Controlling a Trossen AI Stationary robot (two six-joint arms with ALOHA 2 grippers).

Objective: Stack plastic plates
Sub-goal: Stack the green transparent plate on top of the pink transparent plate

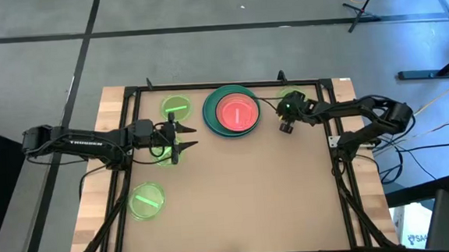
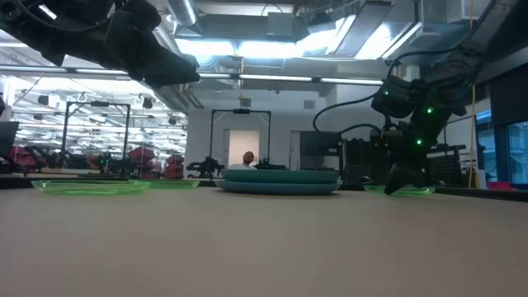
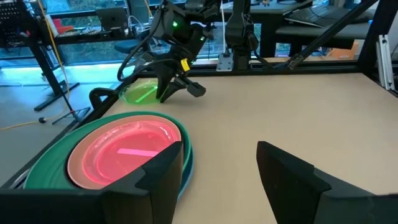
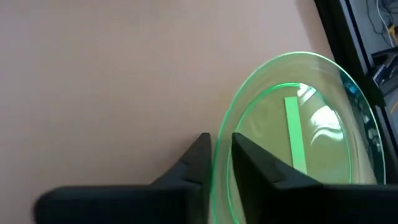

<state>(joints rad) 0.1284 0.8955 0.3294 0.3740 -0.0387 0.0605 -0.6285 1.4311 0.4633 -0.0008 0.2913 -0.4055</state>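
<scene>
A stack of plates (image 1: pixel 231 112) stands at the far middle of the table: a large teal plate (image 3: pixel 46 163) with a translucent pink one (image 3: pixel 121 152) on top. Single neon-green plates lie at the far left (image 1: pixel 175 107), under my left gripper (image 1: pixel 160 153) and at the near left (image 1: pixel 145 201). My left gripper (image 1: pixel 192 136) hovers open, left of the stack, touching nothing. My right gripper (image 1: pixel 287 110) is right of the stack, shut on a fourth green plate (image 4: pixel 298 143). A blue plate shows under the teal one. My right gripper pinches the green plate's rim (image 4: pixel 229 124), one finger inside the plate (image 4: pixel 255 162) and one outside it (image 4: pixel 193 158). The fingers come from above, pointing down. In the low view the plate (image 2: pixel 400 190) sits low at table level; whether it is lifted clear I cannot tell.
A black frame (image 1: pixel 222 85) runs along the table's far edge and sides, close behind the stack and the held plate. The brown tabletop (image 1: pixel 252 195) stretches bare from the middle to the near right.
</scene>
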